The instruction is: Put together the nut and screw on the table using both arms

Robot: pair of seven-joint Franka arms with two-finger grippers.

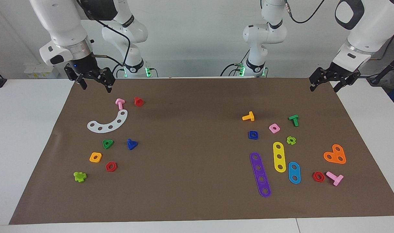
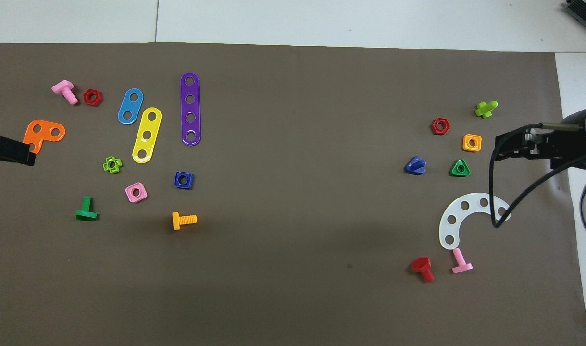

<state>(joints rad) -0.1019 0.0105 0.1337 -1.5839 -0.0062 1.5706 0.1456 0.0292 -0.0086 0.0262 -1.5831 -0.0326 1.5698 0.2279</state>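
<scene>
Blue nut (image 1: 253,135) and screw (image 1: 131,144) are lying well apart on the table (image 1: 197,97). Both the left gripper (image 1: 324,83) and right gripper (image 1: 95,83) are hanging spread and empty over the mat's edge.

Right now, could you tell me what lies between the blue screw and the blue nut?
Nothing: between the screw and the nut only bare brown mat shows, in both the facing and overhead views.

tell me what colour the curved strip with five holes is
White; the curved strip shows best in the overhead view.
</scene>
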